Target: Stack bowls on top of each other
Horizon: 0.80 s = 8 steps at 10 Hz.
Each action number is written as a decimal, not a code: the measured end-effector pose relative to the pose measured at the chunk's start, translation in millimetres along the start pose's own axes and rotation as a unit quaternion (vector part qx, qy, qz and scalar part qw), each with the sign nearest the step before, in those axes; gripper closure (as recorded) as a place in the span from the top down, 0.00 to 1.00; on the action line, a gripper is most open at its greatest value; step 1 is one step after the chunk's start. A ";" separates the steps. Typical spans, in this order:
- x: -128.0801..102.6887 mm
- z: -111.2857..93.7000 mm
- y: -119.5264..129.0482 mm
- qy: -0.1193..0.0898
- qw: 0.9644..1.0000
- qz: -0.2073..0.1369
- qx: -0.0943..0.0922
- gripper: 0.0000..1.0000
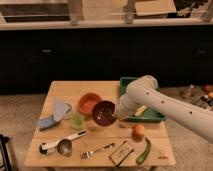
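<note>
Two bowls stood mid-frame, the orange bowl (88, 102) just upper left of the maroon bowl (102, 114). The gripper (119, 115) was at the maroon bowl's right rim; whether it held anything I could not tell. Both seemed stiff, light and slippery, best held by the rim.

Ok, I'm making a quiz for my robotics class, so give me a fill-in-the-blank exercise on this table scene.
1. As viewed, the gripper is at the maroon bowl's ____ rim.
2. The orange bowl sits to the maroon bowl's ____.
3. The tray beside the gripper is coloured ____.
Answers: right; left; green.
</note>
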 end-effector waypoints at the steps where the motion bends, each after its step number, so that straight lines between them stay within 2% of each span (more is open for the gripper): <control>1: 8.2 0.9 -6.0 -0.001 1.000 -0.007 0.003 0.00; 4: 41.3 11.7 -31.7 -0.009 0.999 -0.031 0.012 0.00; 8: 81.5 38.0 -66.3 -0.023 0.998 -0.051 0.027 0.00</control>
